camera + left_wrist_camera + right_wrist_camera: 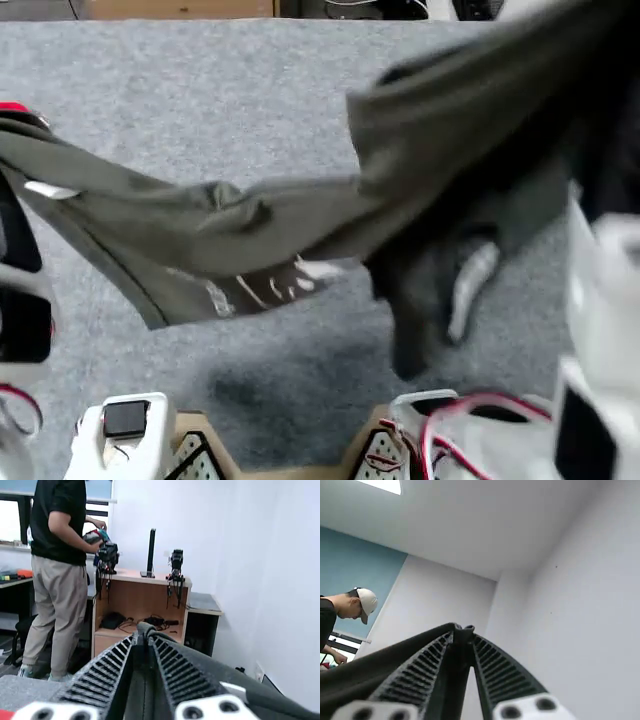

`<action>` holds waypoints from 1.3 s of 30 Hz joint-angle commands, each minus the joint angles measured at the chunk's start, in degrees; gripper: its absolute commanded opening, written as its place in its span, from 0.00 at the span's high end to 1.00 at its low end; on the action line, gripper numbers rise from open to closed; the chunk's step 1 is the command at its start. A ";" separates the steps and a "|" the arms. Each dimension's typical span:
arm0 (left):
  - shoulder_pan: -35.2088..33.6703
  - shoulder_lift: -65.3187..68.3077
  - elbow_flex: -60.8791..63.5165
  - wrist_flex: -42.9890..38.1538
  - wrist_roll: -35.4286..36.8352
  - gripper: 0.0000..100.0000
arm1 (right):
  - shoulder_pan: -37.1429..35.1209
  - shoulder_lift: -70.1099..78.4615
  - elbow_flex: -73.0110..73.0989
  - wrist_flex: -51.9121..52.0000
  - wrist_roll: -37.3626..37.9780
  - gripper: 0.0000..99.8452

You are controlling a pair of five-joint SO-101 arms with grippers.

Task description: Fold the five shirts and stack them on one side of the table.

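A dark olive-grey shirt (250, 230) hangs stretched in the air over the grey table (200, 90), with white print along its lower hem. One end runs to the far left edge, where my left gripper (15, 120) holds it. The other end rises to the upper right and is blurred. In the left wrist view my left gripper (145, 630) is shut, with dark shirt fabric (145, 685) pinched between its ribbed fingers (107, 672). In the right wrist view my right gripper (463, 630) is shut on the shirt fabric (365, 675) and points up at the ceiling.
The arm bases (120, 430) (420, 440) stand at the table's near edge. A white arm body (600, 330) stands tall at the right side. A wooden cabinet (140, 605) stands in the room behind.
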State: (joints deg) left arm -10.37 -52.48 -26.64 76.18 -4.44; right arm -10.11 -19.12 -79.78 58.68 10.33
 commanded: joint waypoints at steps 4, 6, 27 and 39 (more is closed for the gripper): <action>0.09 -0.04 0.09 -1.05 0.44 0.98 | -0.66 -0.04 0.66 -1.76 -0.18 1.00; 0.09 0.31 0.18 -1.05 0.44 0.98 | -0.66 -0.04 2.68 -1.05 -0.18 1.00; 0.18 0.57 58.81 -34.99 0.00 0.98 | 4.09 0.04 79.87 -23.38 -14.68 1.00; 0.26 22.02 67.87 -58.46 -1.58 0.98 | 5.58 7.08 101.41 -52.75 -14.95 1.00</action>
State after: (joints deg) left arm -10.29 -37.19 45.19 19.56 -5.67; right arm -6.24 -14.02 21.41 9.27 -4.09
